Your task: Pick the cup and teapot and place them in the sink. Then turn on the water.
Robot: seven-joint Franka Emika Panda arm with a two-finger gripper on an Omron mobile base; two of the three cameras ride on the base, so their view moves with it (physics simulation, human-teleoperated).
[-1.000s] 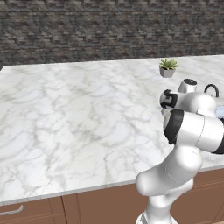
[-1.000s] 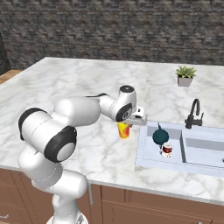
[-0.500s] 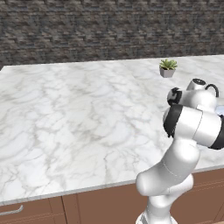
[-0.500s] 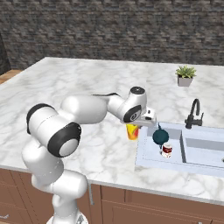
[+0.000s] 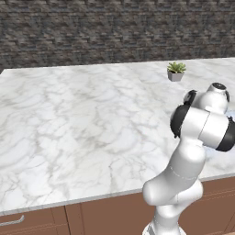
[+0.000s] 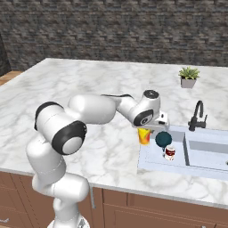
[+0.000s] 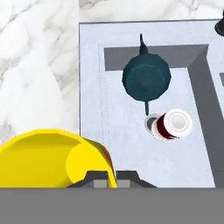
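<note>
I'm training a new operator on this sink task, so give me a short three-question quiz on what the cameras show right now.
1. True or false: the teapot already sits inside the sink.
2. What does the gripper hold: A) red-and-white can, B) yellow cup, C) potted plant?
3. What lies beside the teapot in the basin?

Key:
1. True.
2. B, the cup, at the sink's edge.
3. The red-and-white can.
</note>
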